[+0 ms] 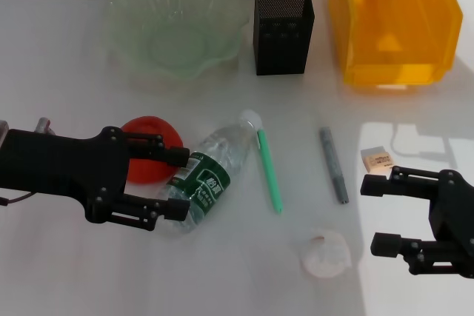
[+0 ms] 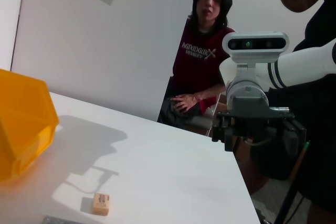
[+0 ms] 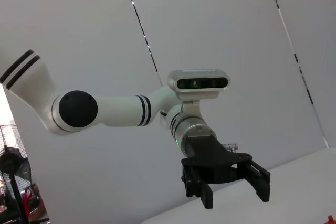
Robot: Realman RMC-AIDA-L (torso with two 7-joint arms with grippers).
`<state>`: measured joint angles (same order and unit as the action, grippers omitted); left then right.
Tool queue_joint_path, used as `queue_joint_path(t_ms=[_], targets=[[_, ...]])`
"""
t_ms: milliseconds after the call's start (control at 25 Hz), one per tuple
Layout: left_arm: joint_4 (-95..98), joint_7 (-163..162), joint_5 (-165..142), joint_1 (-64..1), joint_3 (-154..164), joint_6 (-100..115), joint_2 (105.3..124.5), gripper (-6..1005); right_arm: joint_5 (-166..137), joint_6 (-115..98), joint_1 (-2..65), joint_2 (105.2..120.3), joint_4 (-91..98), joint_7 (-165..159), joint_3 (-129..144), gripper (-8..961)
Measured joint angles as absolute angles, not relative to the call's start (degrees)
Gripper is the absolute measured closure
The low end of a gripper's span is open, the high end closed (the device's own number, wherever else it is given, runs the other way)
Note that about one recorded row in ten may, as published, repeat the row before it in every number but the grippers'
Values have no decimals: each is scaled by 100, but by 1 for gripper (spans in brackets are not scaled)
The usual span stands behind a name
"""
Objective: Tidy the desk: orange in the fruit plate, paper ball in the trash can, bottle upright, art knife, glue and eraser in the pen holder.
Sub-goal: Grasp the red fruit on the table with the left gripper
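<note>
In the head view a clear bottle with a green label (image 1: 209, 174) lies on its side mid-table. An orange (image 1: 150, 158) sits just left of it. My left gripper (image 1: 178, 183) is open, its fingers high above the orange and the bottle's base end. The pale green fruit plate (image 1: 172, 29), black mesh pen holder (image 1: 281, 27) and yellow trash can (image 1: 392, 24) stand along the back. A green glue stick (image 1: 269, 169), grey art knife (image 1: 334, 164), eraser (image 1: 376, 160) and paper ball (image 1: 324, 254) lie on the table. My right gripper (image 1: 381, 214) is open and empty, just in front of the eraser.
The left wrist view shows the trash can (image 2: 21, 129), the eraser (image 2: 101, 204), my right gripper (image 2: 257, 129) farther off and a seated person (image 2: 202, 56) beyond the table edge. The right wrist view shows my left gripper (image 3: 231, 184) farther off, open.
</note>
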<state>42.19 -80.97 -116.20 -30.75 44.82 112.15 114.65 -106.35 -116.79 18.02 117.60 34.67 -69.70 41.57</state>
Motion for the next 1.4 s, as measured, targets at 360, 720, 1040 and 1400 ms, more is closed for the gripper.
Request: queue_joint_path(t_ms=[360, 720, 1040, 1400], targets=[[4241, -8171, -11619, -3067, 4476, 11224, 11451, 219, -10634, -11671, 1802, 11760, 3462, -6969, 4148, 203], [4558, -8100, -11618, -2904, 3680, 10339, 11443, 233, -10634, -11657, 1810, 11764, 3425, -6890, 4148, 202], [4402, -7359, -11866, -2716, 3817, 8882, 11715, 245, -10635, -11603, 1793, 11819, 3398, -6813, 4177, 203], [4247, -7359, -12350, -2810, 4256, 8118, 11832, 258, -10635, -11594, 1866, 11878, 3392, -6811, 4184, 202]])
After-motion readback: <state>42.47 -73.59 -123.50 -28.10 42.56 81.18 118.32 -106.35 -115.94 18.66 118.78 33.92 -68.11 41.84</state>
